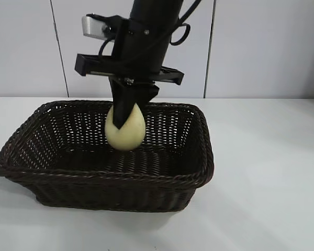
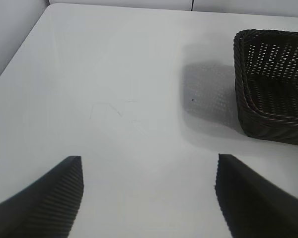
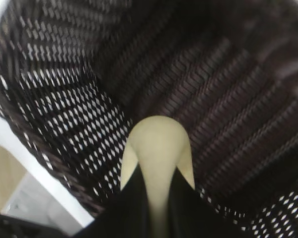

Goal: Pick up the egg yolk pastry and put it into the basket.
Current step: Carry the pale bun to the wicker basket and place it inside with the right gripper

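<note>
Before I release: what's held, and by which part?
The right gripper pinches the pastry by its upper part, over the basket. Left gripper holds nothing.

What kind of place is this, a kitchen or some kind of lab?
Probably a lab or robot test bench, not a kitchen. A bare white table stands against plain white wall panels, and the right gripper holds an egg yolk pastry over a wicker basket. No kitchen fittings show.

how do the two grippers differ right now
The right gripper is shut on the egg yolk pastry; the left gripper holds nothing, its fingers spread wide. The right gripper hangs over the inside of the basket; the left gripper sits over bare table, beside the basket. Both have dark fingers.
</note>
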Available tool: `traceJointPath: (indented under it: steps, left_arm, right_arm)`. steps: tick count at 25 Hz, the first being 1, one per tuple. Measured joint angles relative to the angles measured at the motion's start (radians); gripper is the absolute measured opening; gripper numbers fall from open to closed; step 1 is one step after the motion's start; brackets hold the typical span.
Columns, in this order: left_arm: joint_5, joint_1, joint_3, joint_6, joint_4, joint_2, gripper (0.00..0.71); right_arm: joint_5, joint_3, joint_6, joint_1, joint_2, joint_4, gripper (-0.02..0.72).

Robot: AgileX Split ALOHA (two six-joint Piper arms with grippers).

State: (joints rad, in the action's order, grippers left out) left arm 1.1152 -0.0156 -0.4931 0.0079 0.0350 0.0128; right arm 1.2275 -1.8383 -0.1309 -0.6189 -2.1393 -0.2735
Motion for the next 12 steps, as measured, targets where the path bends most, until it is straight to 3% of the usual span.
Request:
traceJointPath:
  steps: [5,7,9,12]
  left_arm:
    - [0.000,0.000,0.000,0.000,0.000,0.000,0.540]
    - [0.000,0.000,0.000,0.000,0.000,0.000,0.540]
    - [0.000,0.000,0.000,0.000,0.000,0.000,0.540]
    - [0.000,0.000,0.000,0.000,0.000,0.000,0.540]
  right_arm:
    - [-0.108,0.025,-0.001,0.000,0.000,0.005,0.035]
    - [-0.143,0.025,-0.001,0.000,0.000,0.005,0.070]
    - [-0.154,0.025,-0.001,0.000,0.000,0.005,0.153]
    - [-0.143,0.025,-0.001,0.000,0.000,0.005,0.351]
